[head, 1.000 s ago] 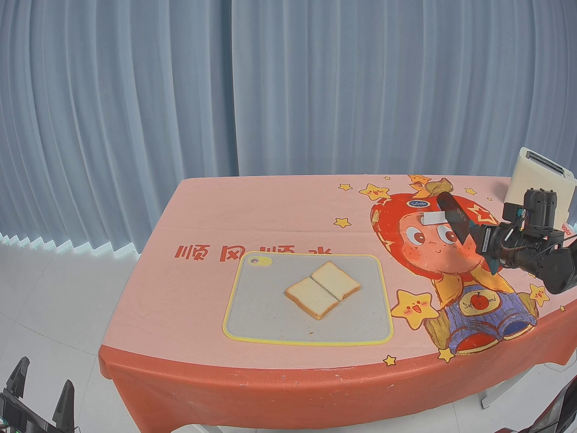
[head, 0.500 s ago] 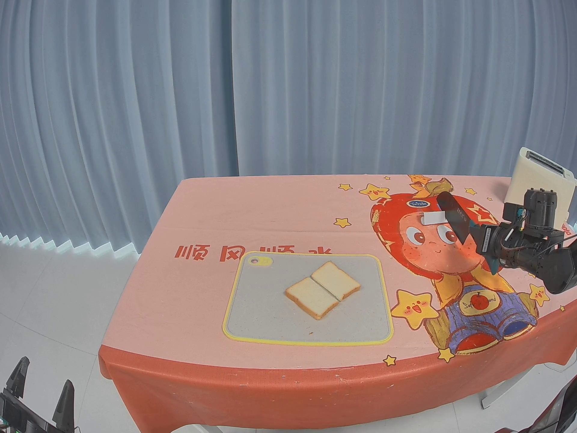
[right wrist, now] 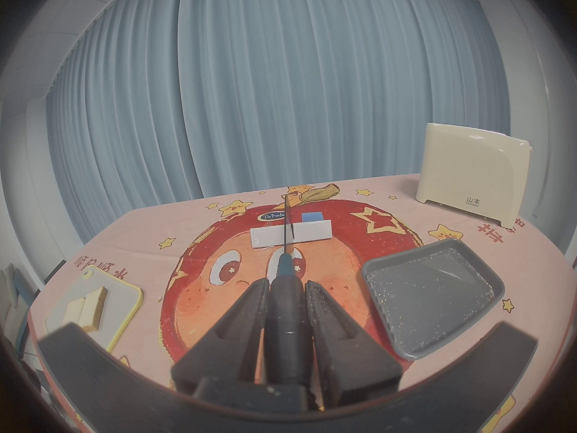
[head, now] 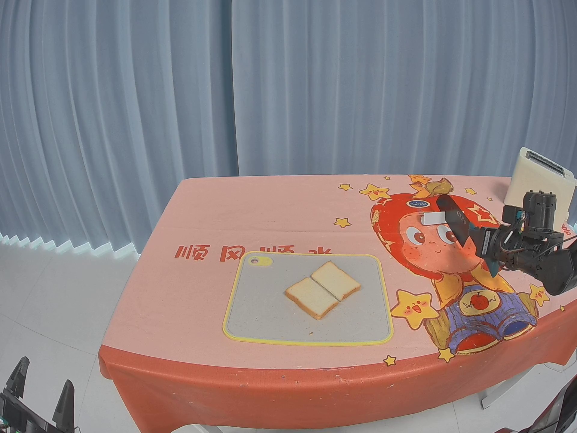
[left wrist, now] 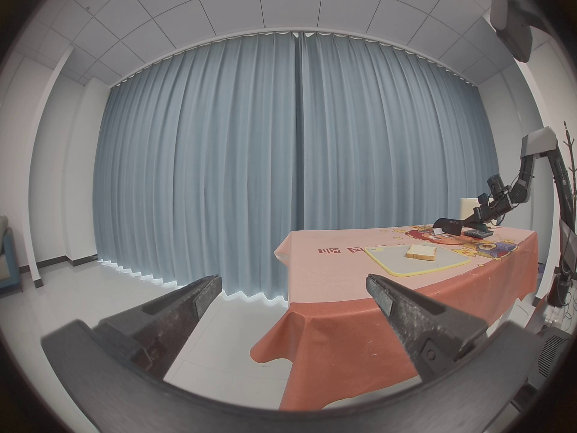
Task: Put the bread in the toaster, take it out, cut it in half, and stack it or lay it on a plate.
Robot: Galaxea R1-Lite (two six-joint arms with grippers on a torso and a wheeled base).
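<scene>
Two bread halves (head: 323, 288) edge to edge on the cutting board (head: 264, 314), middle of the surface (head: 198, 211).
Right claw (head: 484, 245) pinched on the knife (head: 455, 216) handle, blade on edge above the surface, well apart from the bread halves; toaster (head: 538, 178) at the far right corner, dark plate (right wrist: 436, 293) near it. Left claw (head: 42, 380) spread wide, low and well off the surface's front left corner.
</scene>
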